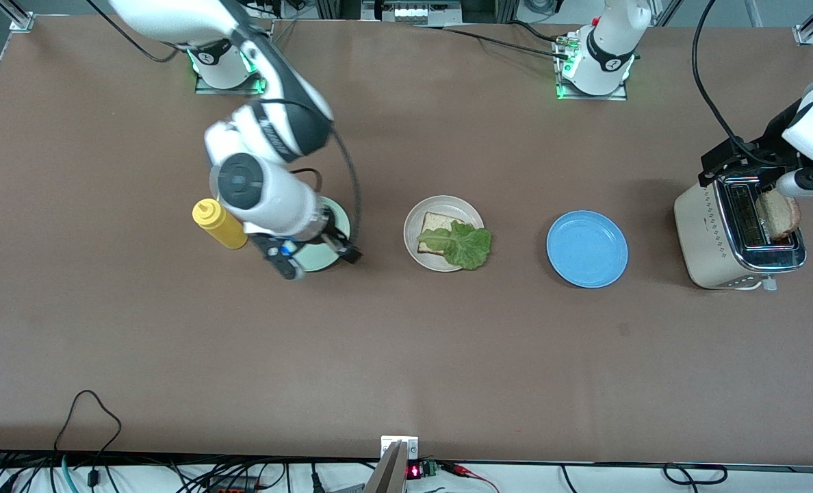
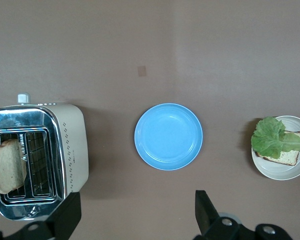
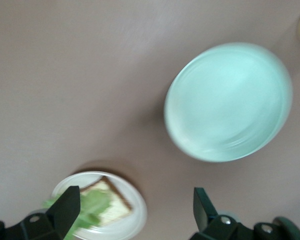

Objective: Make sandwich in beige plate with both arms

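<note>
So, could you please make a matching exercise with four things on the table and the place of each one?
Things:
1. lettuce leaf
2. second bread slice
3. yellow bottle
4. blue plate

Places:
A. in a slot of the toaster
B. between the beige plate and the toaster
C. on the bread slice in the beige plate
D. beside the mint-green plate, toward the right arm's end of the table

Pairs: 1-C, 2-A, 3-D, 4-B
</note>
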